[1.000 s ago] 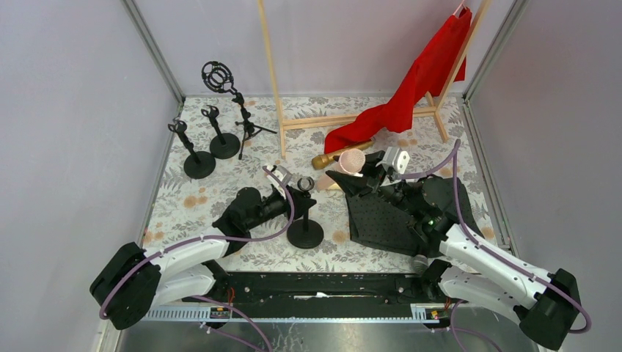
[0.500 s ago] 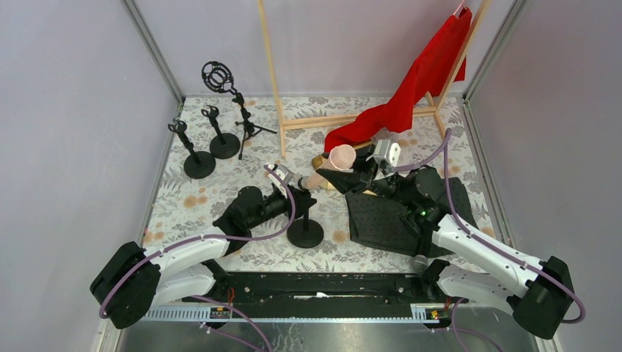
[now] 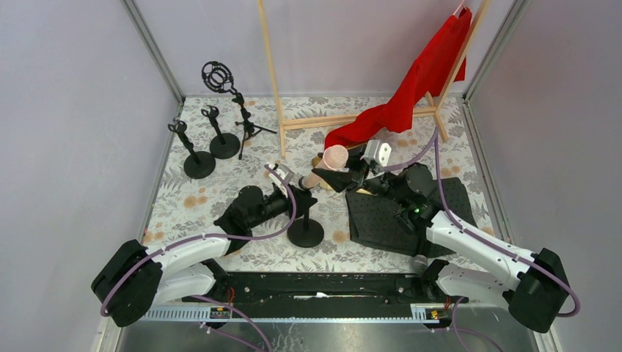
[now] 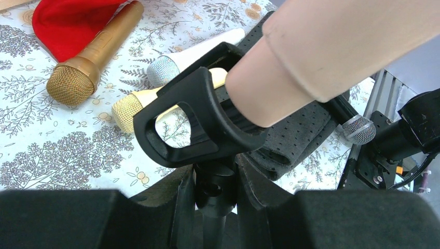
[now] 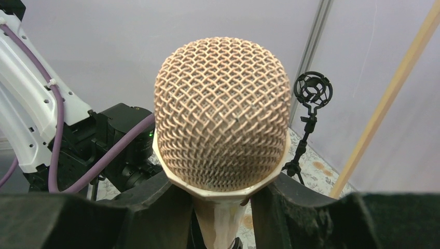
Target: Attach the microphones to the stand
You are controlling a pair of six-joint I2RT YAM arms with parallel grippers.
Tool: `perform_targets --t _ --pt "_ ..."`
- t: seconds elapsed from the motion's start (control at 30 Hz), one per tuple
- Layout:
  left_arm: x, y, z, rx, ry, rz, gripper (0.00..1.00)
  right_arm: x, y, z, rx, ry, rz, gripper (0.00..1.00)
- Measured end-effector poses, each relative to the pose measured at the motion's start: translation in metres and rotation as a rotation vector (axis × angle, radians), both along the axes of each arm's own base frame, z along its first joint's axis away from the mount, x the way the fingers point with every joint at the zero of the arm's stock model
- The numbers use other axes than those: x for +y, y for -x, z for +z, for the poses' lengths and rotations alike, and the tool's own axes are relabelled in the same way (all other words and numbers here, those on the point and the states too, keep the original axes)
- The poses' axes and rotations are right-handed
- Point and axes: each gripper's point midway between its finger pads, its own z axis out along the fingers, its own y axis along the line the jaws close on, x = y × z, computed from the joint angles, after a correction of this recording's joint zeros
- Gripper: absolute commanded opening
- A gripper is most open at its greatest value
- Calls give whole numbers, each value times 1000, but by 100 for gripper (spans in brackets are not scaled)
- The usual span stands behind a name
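Observation:
My left gripper (image 4: 215, 192) is shut on the post of a black round-base stand (image 3: 305, 233), just under its clip (image 4: 197, 124). My right gripper (image 5: 223, 207) is shut on the pink microphone (image 5: 223, 114), just below its mesh head (image 3: 335, 157). The pink body (image 4: 321, 57) slants down and its narrow end sits in the clip. On the floral cloth lie the gold microphone (image 4: 93, 52), the white one (image 4: 171, 65) and the pale yellow one (image 4: 135, 106), which is partly hidden behind the clip.
A black perforated mat (image 3: 389, 220) lies under the right arm, with a black microphone (image 4: 358, 128) at its near edge. Two small round-base stands (image 3: 198, 158) (image 3: 222, 139) and a tripod stand with shock mount (image 3: 235, 95) stand back left. A wooden rack (image 3: 352, 117) carries a red cloth (image 3: 411, 88).
My right gripper has carried the pink microphone slightly left, bringing its narrow end to the stand's clip. The left gripper has stayed on the stand.

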Motion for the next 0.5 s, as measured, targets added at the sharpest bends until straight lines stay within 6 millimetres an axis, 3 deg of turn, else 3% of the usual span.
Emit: perform_targets --t 0.5 --pt "-6 1 1 -4 1 -12 0 10 4 -23 -110 88 -10 0"
